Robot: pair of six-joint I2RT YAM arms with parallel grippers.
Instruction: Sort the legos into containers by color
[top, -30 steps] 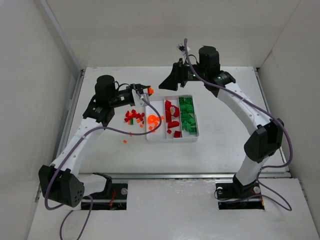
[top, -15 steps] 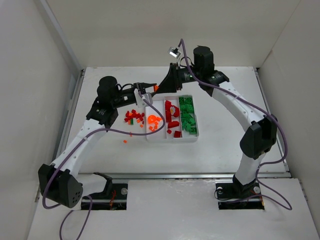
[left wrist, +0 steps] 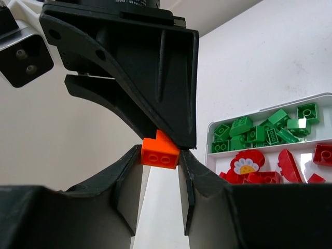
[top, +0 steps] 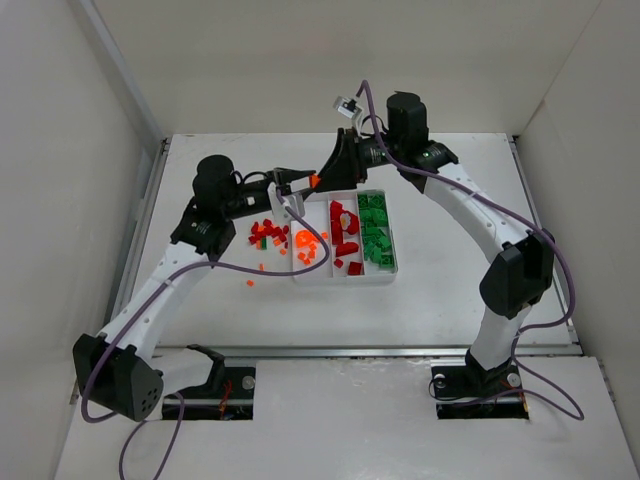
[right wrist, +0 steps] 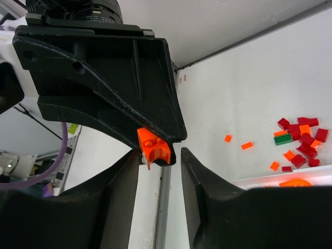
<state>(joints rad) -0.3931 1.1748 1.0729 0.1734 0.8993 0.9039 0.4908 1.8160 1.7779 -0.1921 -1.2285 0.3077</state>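
orange lego (left wrist: 160, 153) now apparently between grippers (top: 313, 181)

Orange brick (left wrist: 160, 154), white tray (top: 345, 281)

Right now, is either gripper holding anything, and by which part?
The left gripper pinches an orange lego by its two opposite sides at the fingertips. The right gripper brackets it too; whether it grips is unclear.

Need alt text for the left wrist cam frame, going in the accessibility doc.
The left gripper pinches a small orange brick at its tips, and the right gripper reaches down to the same brick from above. Behind at right, a white tray holds green bricks in one compartment and red pieces, including a flower piece, in the next.
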